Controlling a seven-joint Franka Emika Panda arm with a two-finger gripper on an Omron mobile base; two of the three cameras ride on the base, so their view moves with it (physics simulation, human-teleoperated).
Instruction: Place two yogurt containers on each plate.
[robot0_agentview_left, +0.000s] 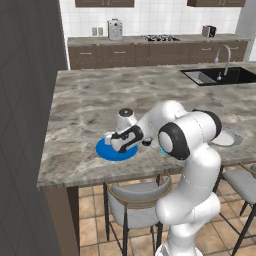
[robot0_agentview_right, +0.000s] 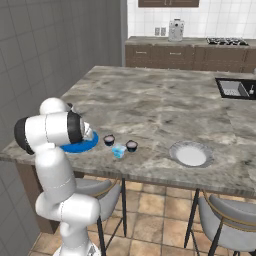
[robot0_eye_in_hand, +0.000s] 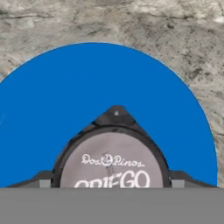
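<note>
where marble counter (robot0_agentview_left: 80, 110) spreads, blue plate (robot0_eye_in_hand: 87, 96), perhaps cup-laden

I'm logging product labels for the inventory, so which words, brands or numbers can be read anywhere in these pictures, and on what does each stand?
"Dos Pinos": cursive brand on the pale lid of the yogurt container over the blue plate, hand view.
"GRIEGO", as best it reads: large print below it on the same lid, its lower part cut off.
The cups left on the counter are too small to read.

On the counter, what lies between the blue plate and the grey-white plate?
In the right base view, three yogurt cups: a dark one, the light blue one, another dark one, between blue plate and grey-white plate.
</note>
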